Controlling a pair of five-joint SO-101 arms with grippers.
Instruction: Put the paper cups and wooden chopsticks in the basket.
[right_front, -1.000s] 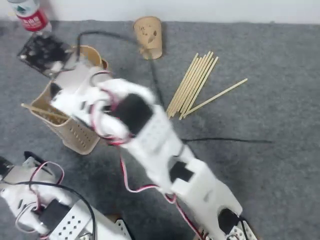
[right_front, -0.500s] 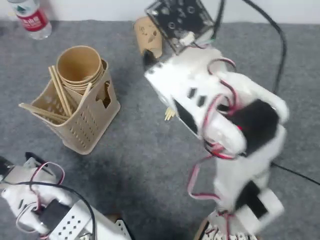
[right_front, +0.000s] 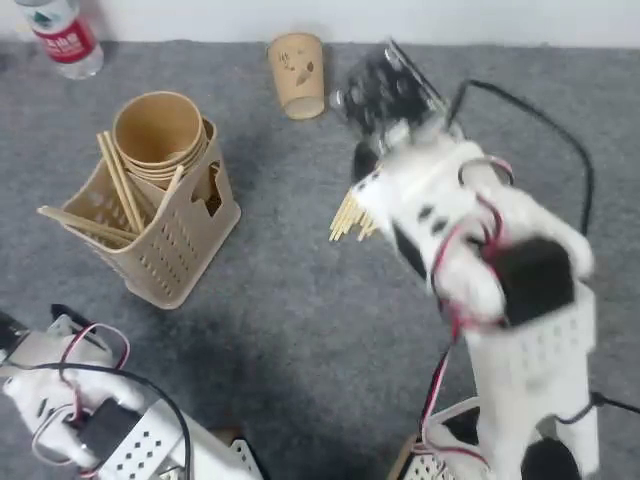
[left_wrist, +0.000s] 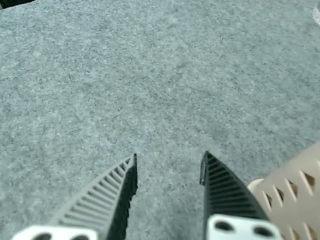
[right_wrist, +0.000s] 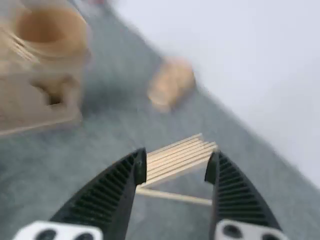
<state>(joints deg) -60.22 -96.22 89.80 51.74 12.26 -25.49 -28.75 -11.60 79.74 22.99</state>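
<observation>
**Operator:** Where is my right gripper?

**Spotter:** Your right gripper (right_wrist: 177, 165) hangs over the loose bundle of chopsticks (right_wrist: 176, 152), well apart from the basket (right_front: 175, 260). Its two fingers are spread apart and grip nothing. In your right wrist view the bundle lies flat on the mat (right_front: 280, 330), lined up with the gap between them. A single chopstick (right_wrist: 175, 196) lies on the mat just beside the bundle, on the side away from the basket.

**Operator:** What's already in the basket?

**Spotter:** A stack of cups (right_front: 158, 128) stands upright in one compartment. A few chopsticks (right_front: 118, 185) lean in the compartment next to it, with their ends poking over the rim.

**Operator:** Any cup still out?

**Spotter:** Yes, one cup (right_front: 297, 72) sits on the mat near the far wall, apart from the basket and from the bundle. Its mouth faces the wall. A bottle (right_front: 60, 30) stands beyond the basket, at the far edge.

**Operator:** And my left side?

**Spotter:** Your left gripper (left_wrist: 167, 165) is low over bare mat, with a corner of the basket just beside it. Its fingers are parted and hold nothing.
</observation>
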